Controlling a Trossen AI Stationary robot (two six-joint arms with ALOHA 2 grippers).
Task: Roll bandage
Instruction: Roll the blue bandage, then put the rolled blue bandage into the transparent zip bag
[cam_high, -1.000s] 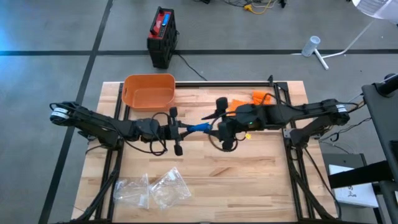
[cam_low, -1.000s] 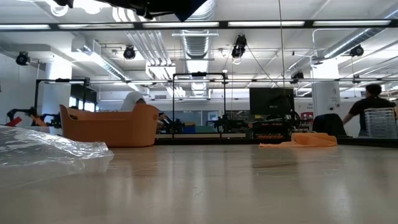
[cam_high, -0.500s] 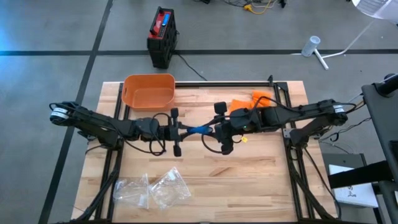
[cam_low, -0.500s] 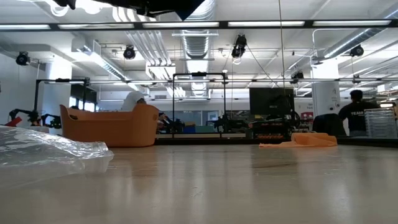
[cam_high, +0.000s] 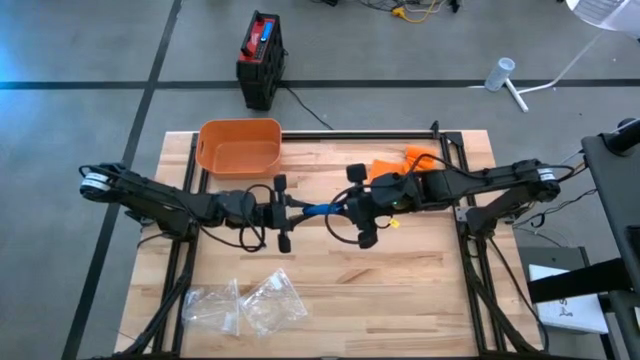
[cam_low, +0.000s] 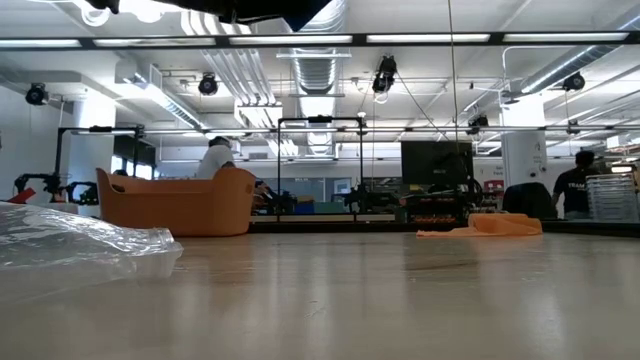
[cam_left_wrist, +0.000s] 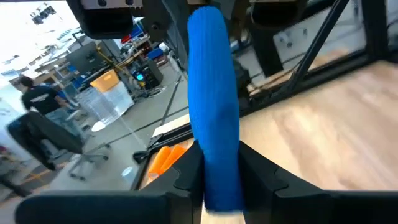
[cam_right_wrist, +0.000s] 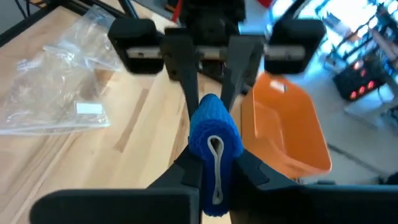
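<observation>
A blue rolled bandage (cam_high: 320, 208) hangs level above the middle of the table, between my two grippers. My left gripper (cam_high: 300, 210) comes from the table's left and is opening on its left end. My right gripper (cam_high: 343, 207) comes from the right and is shut on its right end. In the left wrist view the bandage (cam_left_wrist: 214, 99) runs forward from my left gripper (cam_left_wrist: 214, 171) toward the right arm. In the right wrist view the bandage (cam_right_wrist: 211, 134) carries a pale clip. It sits between the fingers of my right gripper (cam_right_wrist: 211, 171), with my left gripper (cam_right_wrist: 210, 93) behind it. My left gripper is loosening its two fingers around the bandage's left end (cam_left_wrist: 216, 158), coming nearly level from the table's left, fingers along the roll. The roll is lifted clear of the table. My right gripper pinches the bandage's right end (cam_right_wrist: 212, 149) between its two fingers, coming from the table's right and slanting slightly down. The roll stays clear of the table.
An orange basket (cam_high: 240, 145) stands at the far left of the table. An orange cloth (cam_high: 400, 160) lies at the far right. Clear plastic bags (cam_high: 245, 305) lie near the front left edge. A black box (cam_high: 262, 55) sits on the floor beyond the table.
My right gripper has edged toward the left gripper and shut on the bandage's right end. The bandage has stayed level in the air, and my left gripper has begun to open.
</observation>
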